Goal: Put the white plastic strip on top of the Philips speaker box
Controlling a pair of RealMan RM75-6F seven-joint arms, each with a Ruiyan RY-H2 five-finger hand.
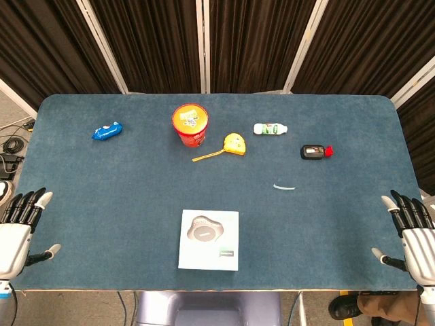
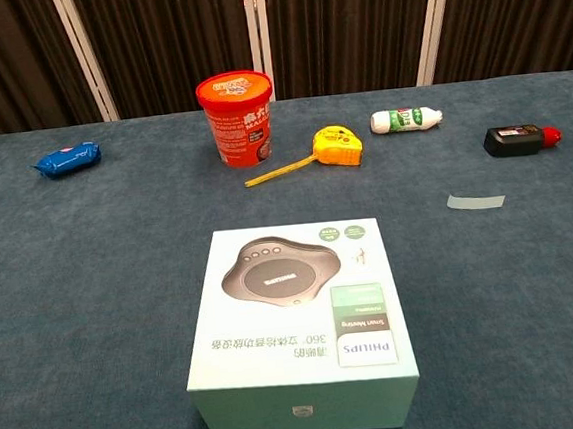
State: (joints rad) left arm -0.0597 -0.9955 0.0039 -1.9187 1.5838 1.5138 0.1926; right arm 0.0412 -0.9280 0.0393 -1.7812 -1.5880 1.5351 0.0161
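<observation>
The white plastic strip (image 1: 284,186) (image 2: 475,201) lies flat on the blue table, right of centre. The Philips speaker box (image 1: 209,240) (image 2: 301,323), pale green with a grey speaker printed on its lid, stands near the front edge in the middle. My left hand (image 1: 19,224) hovers at the table's front left corner with its fingers spread and nothing in it. At the front right corner my right hand (image 1: 411,234) is likewise spread and empty. Neither hand shows in the chest view. Both are far from the strip and the box.
Along the back stand a red cup (image 1: 189,124) (image 2: 237,117), a yellow tape measure (image 1: 234,144) (image 2: 336,146), a white bottle (image 1: 270,128) (image 2: 406,119), a black and red bottle (image 1: 316,151) (image 2: 521,139) and a blue packet (image 1: 107,131) (image 2: 67,158).
</observation>
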